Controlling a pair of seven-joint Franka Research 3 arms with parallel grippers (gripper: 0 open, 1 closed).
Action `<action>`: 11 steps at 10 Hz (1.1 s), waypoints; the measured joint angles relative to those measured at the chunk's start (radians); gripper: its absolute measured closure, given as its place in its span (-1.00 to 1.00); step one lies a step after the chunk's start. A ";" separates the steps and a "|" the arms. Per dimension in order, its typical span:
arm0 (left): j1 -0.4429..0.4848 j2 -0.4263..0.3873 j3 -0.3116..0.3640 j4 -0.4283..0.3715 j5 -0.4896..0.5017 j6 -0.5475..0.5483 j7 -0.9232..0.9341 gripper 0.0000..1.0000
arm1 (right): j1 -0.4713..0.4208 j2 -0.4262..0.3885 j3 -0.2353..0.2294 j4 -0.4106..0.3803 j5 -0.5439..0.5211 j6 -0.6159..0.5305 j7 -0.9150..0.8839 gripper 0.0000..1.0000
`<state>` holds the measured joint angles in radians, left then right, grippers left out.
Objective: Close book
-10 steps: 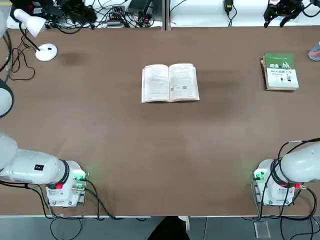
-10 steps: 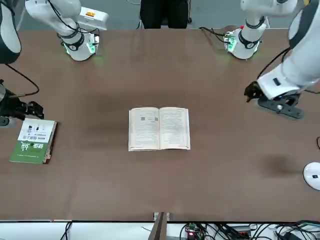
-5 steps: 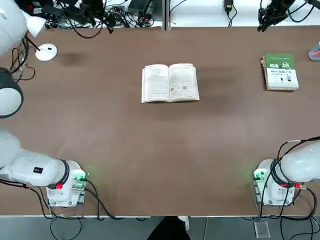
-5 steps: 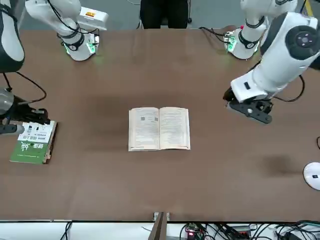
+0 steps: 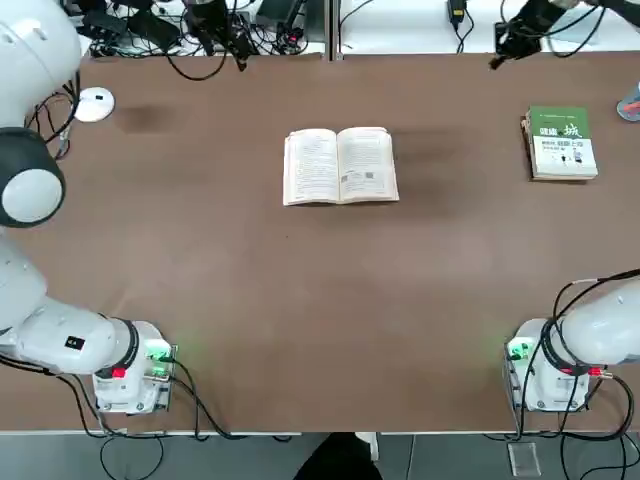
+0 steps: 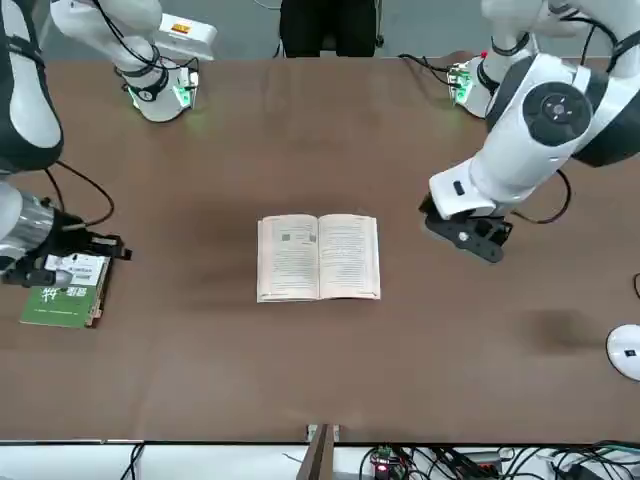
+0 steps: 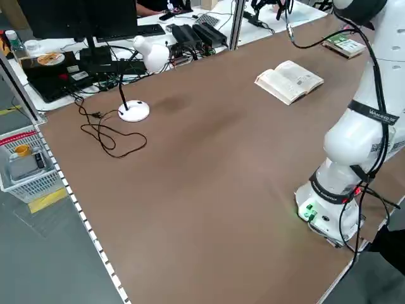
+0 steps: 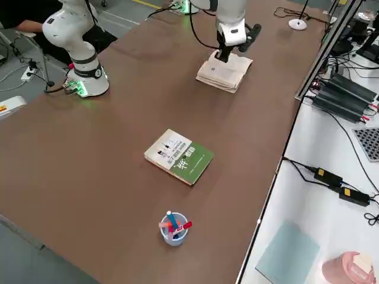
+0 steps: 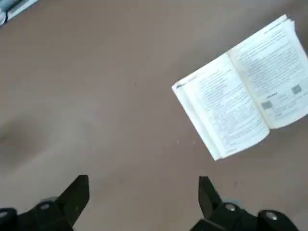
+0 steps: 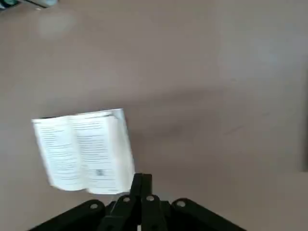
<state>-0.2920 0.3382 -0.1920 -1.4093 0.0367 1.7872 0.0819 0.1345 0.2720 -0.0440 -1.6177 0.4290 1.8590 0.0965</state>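
The book point(image 5: 340, 165) lies open and flat at the table's middle, its cream text pages facing up, and nothing touches it. My left gripper point(image 6: 470, 232) hovers above the table to the book's left, and in the left wrist view its fingers point(image 9: 77, 192) stand wide apart with nothing between them and the book point(image 9: 245, 115) ahead. My right gripper point(image 6: 105, 246) hangs over bare table to the open book's right. In the right wrist view its fingers point(image 10: 141, 185) are pressed together, empty, with the book point(image 10: 84, 149) beyond them.
A green-and-white book point(image 5: 561, 143) lies closed near the table's right edge, with a cup of pens point(image 8: 173, 228) beyond it. A white desk lamp point(image 7: 135, 111) stands at the far left. Cables and devices line the far edge. A person point(image 6: 320, 25) sits behind the arm bases.
The left arm has swung in from the table's left side toward the book. The right gripper has shut and shifted inward over bare table. The open book has not moved.
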 joint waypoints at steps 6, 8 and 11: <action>-0.047 0.076 -0.011 0.014 0.000 0.079 0.001 -1.00 | 0.035 0.133 0.003 -0.001 0.256 0.016 -0.042 0.98; -0.055 0.098 -0.011 0.015 0.000 0.108 0.001 -1.00 | 0.054 0.177 0.005 -0.001 0.335 0.021 -0.075 0.98; -0.058 0.141 -0.015 0.015 0.000 0.161 0.005 -1.00 | 0.089 0.236 0.008 -0.002 0.418 0.071 -0.110 0.98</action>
<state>-0.3495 0.4795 -0.2066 -1.3942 0.0367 1.9482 0.0871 0.2231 0.5084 -0.0359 -1.6197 0.8469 1.9300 -0.0130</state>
